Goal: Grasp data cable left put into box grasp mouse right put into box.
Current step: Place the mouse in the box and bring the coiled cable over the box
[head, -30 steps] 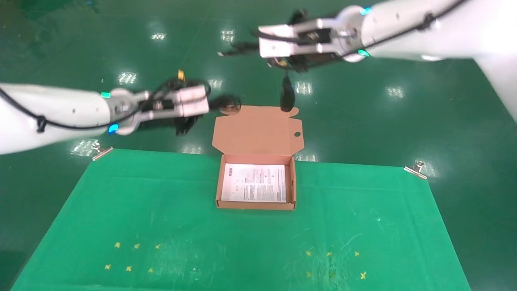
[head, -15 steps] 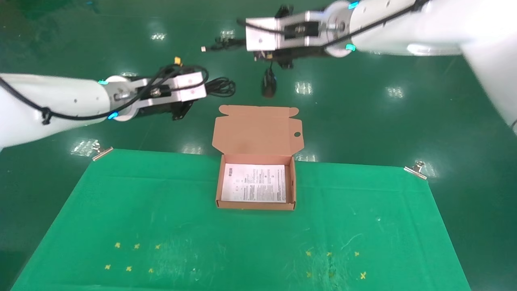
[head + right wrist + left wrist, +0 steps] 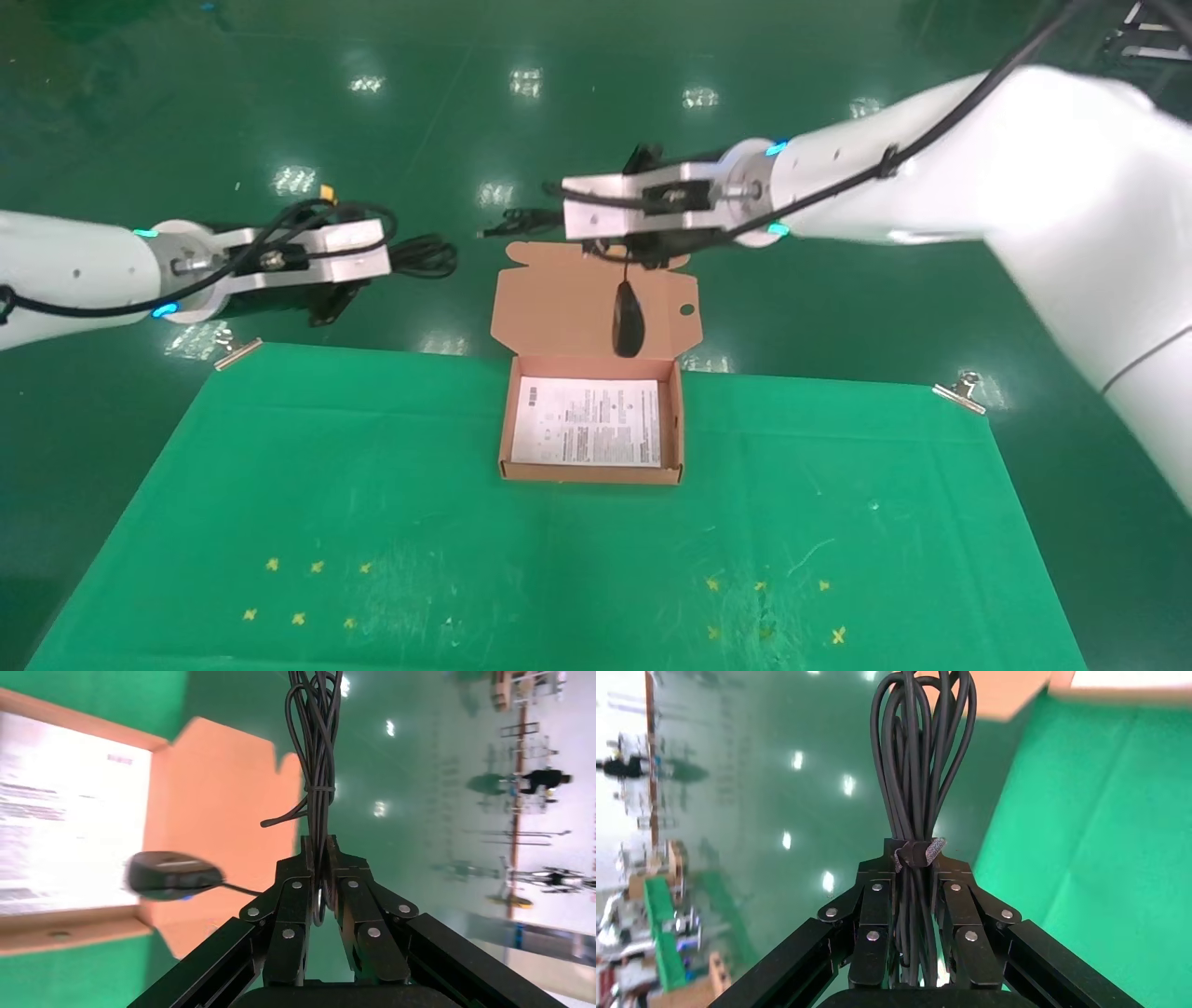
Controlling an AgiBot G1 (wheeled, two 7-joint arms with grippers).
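The box (image 3: 504,438) lies open at the cloth's far edge, with its flap lid (image 3: 568,303) standing up and a white sheet (image 3: 587,433) inside. My left gripper (image 3: 386,257) is held left of the lid and is shut on the coiled data cable (image 3: 426,255). The left wrist view shows the cable bundle (image 3: 921,755) clamped between the fingers (image 3: 877,903). My right gripper (image 3: 559,216) is above the lid, shut on the mouse's bundled cord (image 3: 316,748). The mouse (image 3: 629,320) dangles in front of the lid, above the box's back wall, and the mouse (image 3: 174,875) also shows in the right wrist view.
A green cloth (image 3: 372,485) covers the table, clipped at the far corners (image 3: 233,351) (image 3: 959,390). Small yellow marks (image 3: 307,592) (image 3: 773,606) dot its near part. The glossy green floor (image 3: 885,308) lies beyond.
My right arm has come down and nearer, so the mouse now hangs before the lid, not beyond it. My left arm has drawn back to the left with the cable.
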